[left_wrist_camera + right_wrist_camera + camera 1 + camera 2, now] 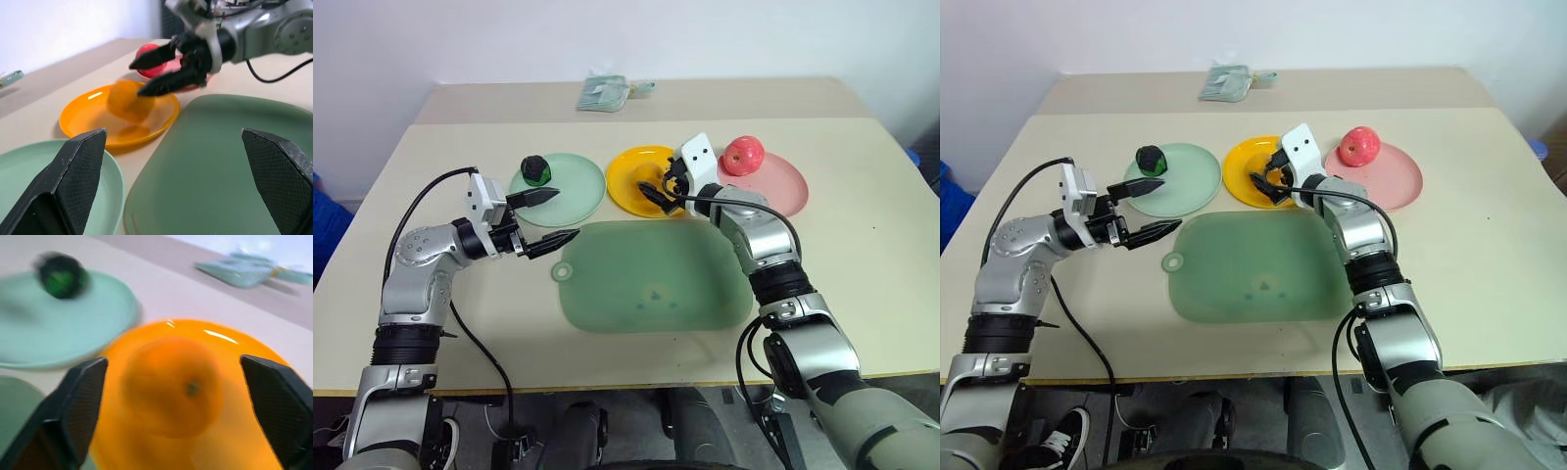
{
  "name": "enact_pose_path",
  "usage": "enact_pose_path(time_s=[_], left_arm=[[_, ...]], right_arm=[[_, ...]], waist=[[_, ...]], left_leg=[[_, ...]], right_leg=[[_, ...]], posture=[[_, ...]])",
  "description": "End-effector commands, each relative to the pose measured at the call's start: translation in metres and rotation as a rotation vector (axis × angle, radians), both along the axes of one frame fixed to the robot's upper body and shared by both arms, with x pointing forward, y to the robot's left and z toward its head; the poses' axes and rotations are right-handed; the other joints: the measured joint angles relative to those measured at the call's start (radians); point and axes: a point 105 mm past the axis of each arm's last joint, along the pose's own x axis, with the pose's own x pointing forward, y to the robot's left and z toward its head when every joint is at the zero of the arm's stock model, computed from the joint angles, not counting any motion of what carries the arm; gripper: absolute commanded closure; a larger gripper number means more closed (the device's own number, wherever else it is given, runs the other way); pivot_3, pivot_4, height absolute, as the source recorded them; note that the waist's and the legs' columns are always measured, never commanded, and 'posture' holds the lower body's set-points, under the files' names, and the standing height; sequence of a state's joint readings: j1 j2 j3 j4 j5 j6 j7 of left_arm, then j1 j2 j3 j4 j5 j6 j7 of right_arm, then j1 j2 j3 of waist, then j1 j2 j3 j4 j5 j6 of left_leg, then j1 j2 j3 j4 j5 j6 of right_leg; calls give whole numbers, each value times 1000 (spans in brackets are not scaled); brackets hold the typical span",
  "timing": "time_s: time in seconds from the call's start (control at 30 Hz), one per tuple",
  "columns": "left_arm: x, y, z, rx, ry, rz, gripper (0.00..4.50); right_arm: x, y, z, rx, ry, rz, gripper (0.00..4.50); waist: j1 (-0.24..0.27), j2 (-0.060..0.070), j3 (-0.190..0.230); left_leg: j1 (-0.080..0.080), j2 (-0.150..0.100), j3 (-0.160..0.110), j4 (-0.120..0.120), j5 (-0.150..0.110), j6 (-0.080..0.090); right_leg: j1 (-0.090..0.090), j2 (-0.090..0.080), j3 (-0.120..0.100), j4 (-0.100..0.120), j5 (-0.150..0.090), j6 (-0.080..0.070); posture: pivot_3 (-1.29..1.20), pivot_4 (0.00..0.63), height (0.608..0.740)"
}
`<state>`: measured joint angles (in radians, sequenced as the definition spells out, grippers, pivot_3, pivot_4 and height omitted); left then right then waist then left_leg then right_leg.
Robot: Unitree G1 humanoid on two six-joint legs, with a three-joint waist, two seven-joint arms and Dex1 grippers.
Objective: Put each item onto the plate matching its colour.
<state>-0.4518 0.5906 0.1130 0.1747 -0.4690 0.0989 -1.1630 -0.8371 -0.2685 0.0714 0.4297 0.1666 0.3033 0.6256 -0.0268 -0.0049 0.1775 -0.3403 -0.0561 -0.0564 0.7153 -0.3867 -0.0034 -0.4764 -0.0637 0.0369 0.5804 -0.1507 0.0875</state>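
Beige surface (pixel 862 255) carries three round plates in a row w/ a large green mat (pixel 651 276) just in front of them; mint green plate (pixel 576 196) on robot's left, yellow plate (pixel 631 168) in the middle, pink plate (pixel 783 186) on the right. Dark green-and-black toy fruit (pixel 535 169) sits on the mint plate, near its far-left rim; pink-red apple (pixel 743 155) sits on the pink plate, at its far-left part. Yellow-orange toy fruit (pixel 173 384) is falling onto the yellow plate, between the right pincer's fingers but apart from both; blurred in both wrist views. Right pincer (pixel 658 189) hangs over the yellow plate's near-right part, pointing toward robot's left, jaws spread wide, gripping nothing. Left pincer (pixel 551 217) hovers at the mint plate's near edge, by the mat's far-left corner, pointing toward robot's right; jaws wide apart, empty; upper finger over the mint plate, lower finger over bare surface beside the mat. Folded pale green cloth (pixel 603 91) lies at the far side of the surface, well apart from the plates.
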Motion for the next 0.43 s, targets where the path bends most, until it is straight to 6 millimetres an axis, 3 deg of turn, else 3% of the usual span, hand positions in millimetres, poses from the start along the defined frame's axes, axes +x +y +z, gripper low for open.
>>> enact_pose_path(time_s=[0.03, 0.17, 0.3, 0.43], left_arm=[[-3, 9, 17, -6, -70, -1, 0], [-4, 12, 19, 5, -62, -16, 0], [-16, 7, 15, 20, 1, -95, 0], [-14, 6, 19, 16, -18, -84, 0]], right_arm=[[-23, 7, 36, 124, -58, 160, 68], [-60, 6, 48, 189, -20, 356, 68], [-91, -14, 10, -3, 83, 411, 68], [-105, -31, -3, -69, 110, 383, 68]], waist=[[-6, 0, 0], [-8, 0, 0], [-6, 0, 0], [-7, 0, 0]], left_leg=[[0, 0, 0, 0, 0, 0], [0, 0, -1, 1, 0, 0], [0, 0, -1, 0, 0, 0], [0, -1, 0, 1, -1, 1]], right_leg=[[0, 0, 0, 0, 0, 0], [1, 0, -1, 1, 0, 0], [2, 0, -1, 0, 0, 0], [2, -1, -1, 0, 0, 0]], posture=[[0, 150, 740], [0, 150, 740], [0, 150, 740], [0, 150, 740]])
